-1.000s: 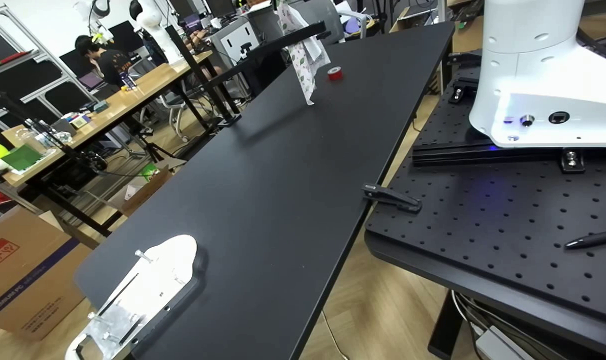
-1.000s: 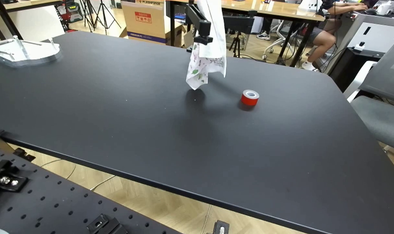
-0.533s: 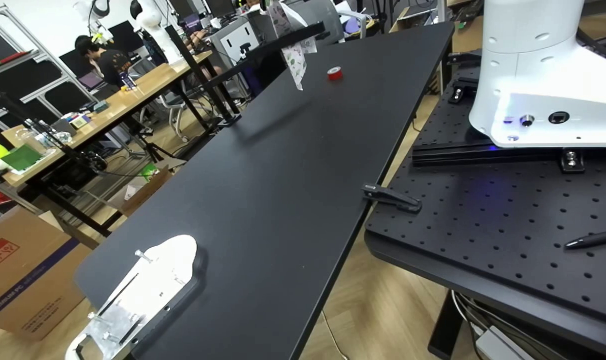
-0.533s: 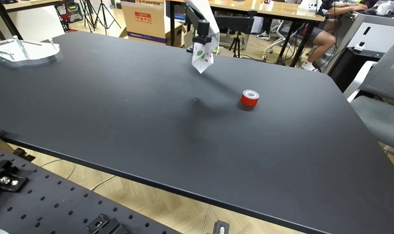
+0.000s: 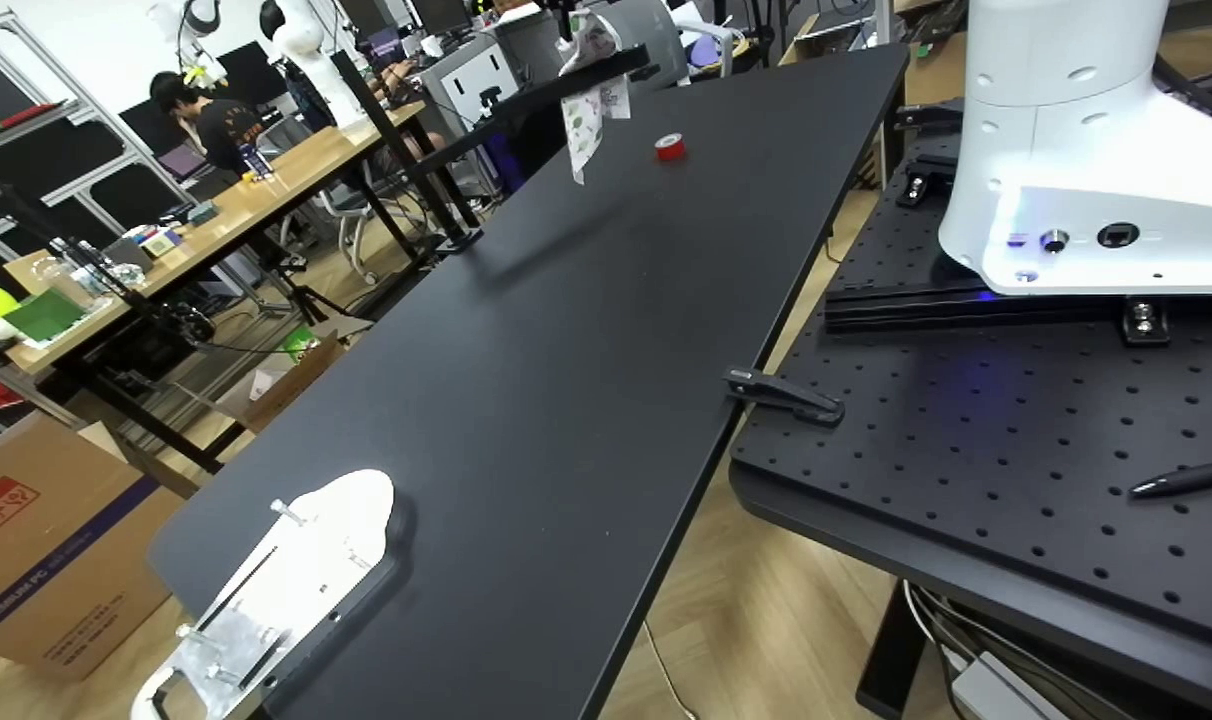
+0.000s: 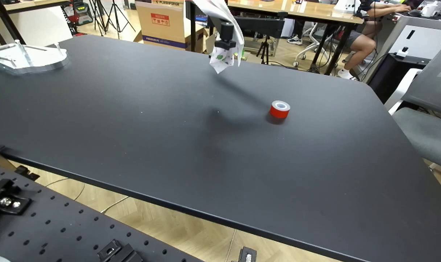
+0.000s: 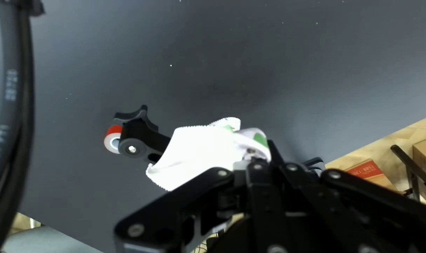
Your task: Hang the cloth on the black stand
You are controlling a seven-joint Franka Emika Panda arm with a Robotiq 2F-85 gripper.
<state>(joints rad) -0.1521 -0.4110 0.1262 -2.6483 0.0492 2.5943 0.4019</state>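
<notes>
The white cloth with a green leaf print (image 5: 583, 118) hangs at the black stand's arm (image 5: 511, 110). In an exterior view the arm crosses in front of it, with cloth above and below. In an exterior view the cloth (image 6: 238, 34) passes behind the knob at the end of the stand (image 6: 260, 26). In the wrist view the cloth (image 7: 202, 151) covers part of the stand's arm (image 7: 149, 137). I cannot tell whether they touch. My gripper (image 7: 257, 160) is shut on the cloth's edge; its fingertips are partly hidden by cloth.
A red tape roll (image 5: 670, 147) lies on the black table (image 6: 151, 145) near the stand, also in an exterior view (image 6: 279, 109). A white metal plate with posts (image 5: 276, 590) lies at the table's far end. A grey chair (image 6: 431, 102) stands beside the table.
The cloth has moved towards the stand's arm, leftward in both exterior views. Its lower end hangs higher than a second ago. The stand and tape have not moved.
</notes>
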